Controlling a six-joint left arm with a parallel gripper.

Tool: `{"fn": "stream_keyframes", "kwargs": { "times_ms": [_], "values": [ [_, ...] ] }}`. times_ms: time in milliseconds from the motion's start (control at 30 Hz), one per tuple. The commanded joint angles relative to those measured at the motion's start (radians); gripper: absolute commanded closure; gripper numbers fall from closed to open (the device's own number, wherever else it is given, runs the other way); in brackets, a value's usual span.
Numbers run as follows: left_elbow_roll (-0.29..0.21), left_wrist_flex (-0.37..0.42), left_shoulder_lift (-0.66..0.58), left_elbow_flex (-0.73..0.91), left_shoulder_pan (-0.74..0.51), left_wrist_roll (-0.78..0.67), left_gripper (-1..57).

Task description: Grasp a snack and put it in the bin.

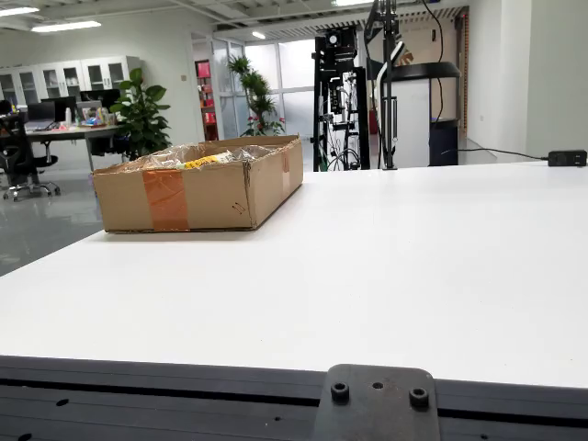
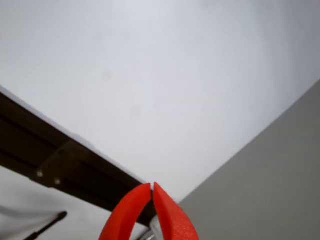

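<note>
A cardboard box (image 1: 197, 188) with orange tape stands on the white table (image 1: 395, 276) at the back left in the fixed view. Snack packets in clear and yellow wrappers (image 1: 204, 160) show above its rim. No loose snack lies on the table in either view. My gripper (image 2: 151, 188) shows only in the gripper view: two red fingers (image 2: 127, 212) with their tips touching, nothing between them, over the white table top near its dark metal edge (image 2: 70, 162). The gripper does not show in the fixed view.
A black mounting plate (image 1: 377, 402) sits on the table's near rail. Black equipment racks (image 1: 340, 96) and a stand rise behind the table's far edge. A black adapter (image 1: 567, 158) lies at the far right. Office desks and plants stand beyond the box.
</note>
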Motion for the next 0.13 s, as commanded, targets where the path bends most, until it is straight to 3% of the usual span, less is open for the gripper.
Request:
{"fn": "stream_keyframes", "kwargs": {
  "times_ms": [33, 133],
  "values": [
    [0.001, 0.0, 0.0, 0.0, 0.021, 0.0, 56.2],
    [0.001, 0.0, 0.0, 0.0, 0.031, 0.001, 56.2]
  ]
}}
